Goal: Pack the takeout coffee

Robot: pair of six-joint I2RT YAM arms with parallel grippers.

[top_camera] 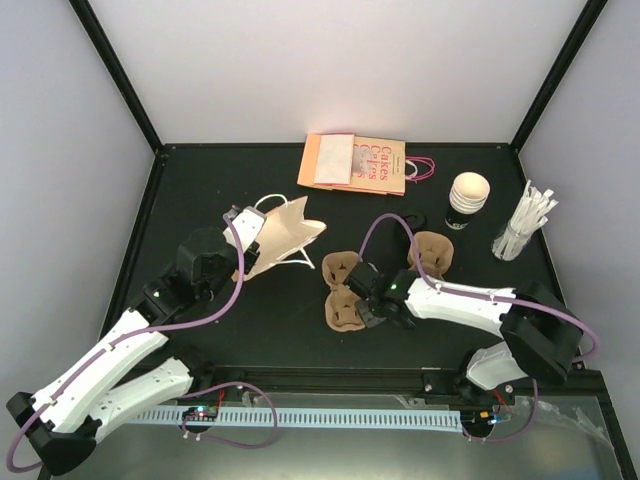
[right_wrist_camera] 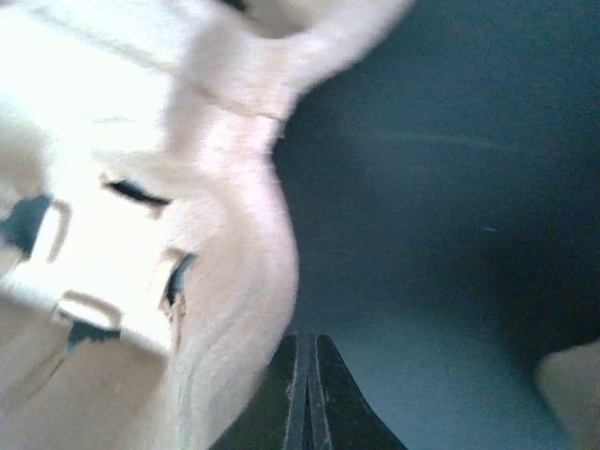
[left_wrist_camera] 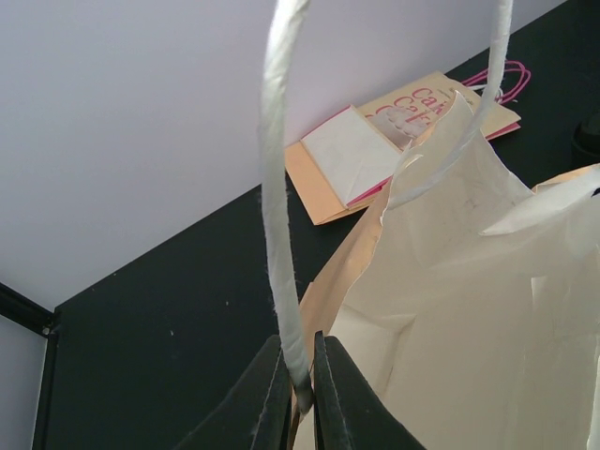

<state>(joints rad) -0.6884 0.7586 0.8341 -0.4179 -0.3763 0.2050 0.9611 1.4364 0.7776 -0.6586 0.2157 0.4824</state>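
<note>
Right now your left hand [left_wrist_camera: 300, 354] is pinched shut on the white twisted handle [left_wrist_camera: 281, 187] of the paper bag [top_camera: 288, 235]. The bag lies tilted over, its mouth toward the middle of the counter [top_camera: 250, 320]. Your right hand [right_wrist_camera: 306, 345] is closed all the way, fingers pressed together just beside the edge of the brown pulp carrier [right_wrist_camera: 141, 234]. I see no pulp between them, so I judge it has hold of nothing.

The takeout coffee cup [top_camera: 467, 198] stands upright at the far right of the counter, near the bundle of straws [top_camera: 522, 228] and well apart from both hands. Its cream inside shows, and there is no lid on it.

If you meant to grip the carrier, open up and come in with one finger on each side of its rim before closing. Otherwise lift clear and go for the cup. Approach from the side and close gently so the paper wall doesn't crush, while the left hand holds the bag mouth wide.
</note>
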